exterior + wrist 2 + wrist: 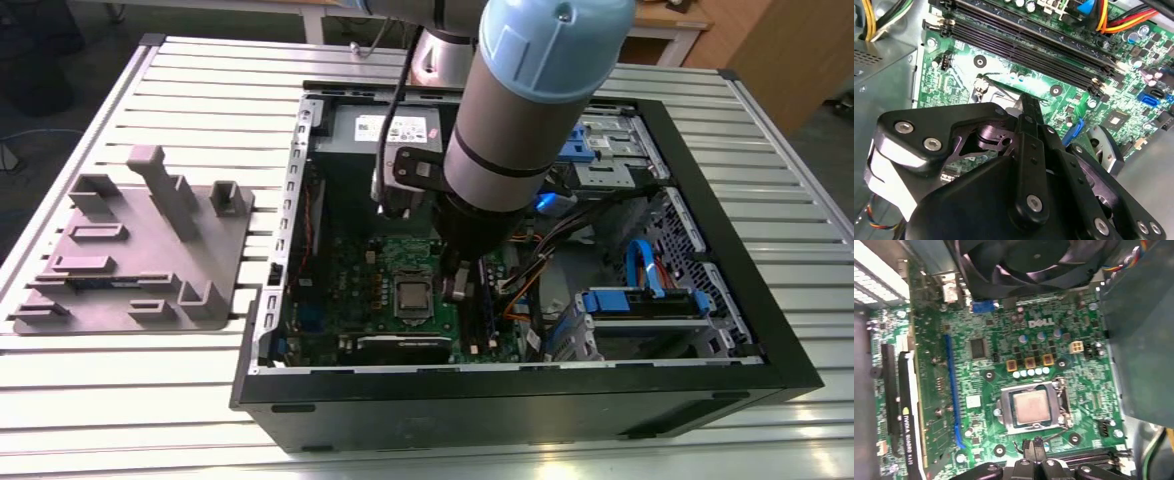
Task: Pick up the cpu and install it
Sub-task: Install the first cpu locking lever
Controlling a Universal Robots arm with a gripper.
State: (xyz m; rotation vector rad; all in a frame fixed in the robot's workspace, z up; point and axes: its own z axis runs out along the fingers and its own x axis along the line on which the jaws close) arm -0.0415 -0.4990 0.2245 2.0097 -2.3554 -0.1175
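Observation:
The cpu (412, 296) (1030, 406), a small silvery square chip, lies flat in the metal-framed socket (1064, 400) on the green motherboard (354, 285) (1004, 335) inside the open computer case. My gripper (458, 288) (1034, 444) (1029, 104) hangs low over the board just beside the socket, on the side toward the memory slots (1029, 45). Its fingers look pressed together with nothing between them. The socket itself is hidden behind the gripper body in the second wrist view.
A grey fixture plate (134, 250) with upright blocks lies on the slatted table at the exterior view's left. The black case walls (534, 400) surround the board. A graphics card (906, 415), a case fan (1029, 260), cable bundles (1114, 20) and blue drive brackets (641, 300) crowd the interior.

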